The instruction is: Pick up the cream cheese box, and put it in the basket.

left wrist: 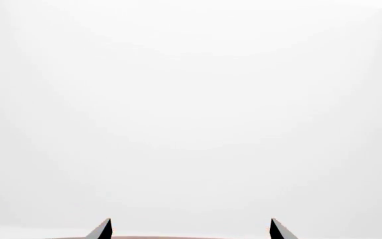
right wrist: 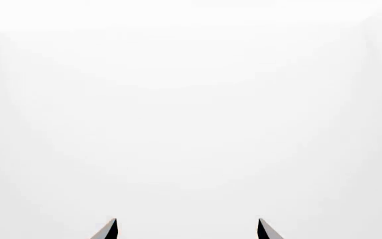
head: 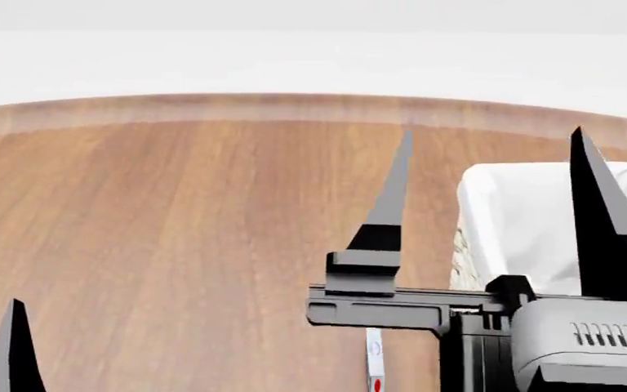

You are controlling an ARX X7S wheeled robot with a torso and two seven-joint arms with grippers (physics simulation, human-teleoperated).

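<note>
Wooden brown round tabletop (head: 183,229) filling most of the head view, with plain white background behind its far edge. Right gripper (head: 488,175) raised high in front of the camera, black pointed fingers (head: 384,208) spread wide apart, nothing between them. Behind the right finger, large cream woven wicker basket with white cloth liner (head: 521,229), standing at the right side of the tabletop, partly hidden by the gripper body. Small thin white cream cheese box with red and blue marks (head: 375,363) lying on the tabletop, only a narrow strip visible below the gripper bar, near the basket's left side, not inside it. Left gripper (left wrist: 191,229) seen in the left wrist view as two dark finger tips well apart, released, facing only white. One black tip of it at the lower left corner of the head view. Same white emptiness in the right wrist view.
</note>
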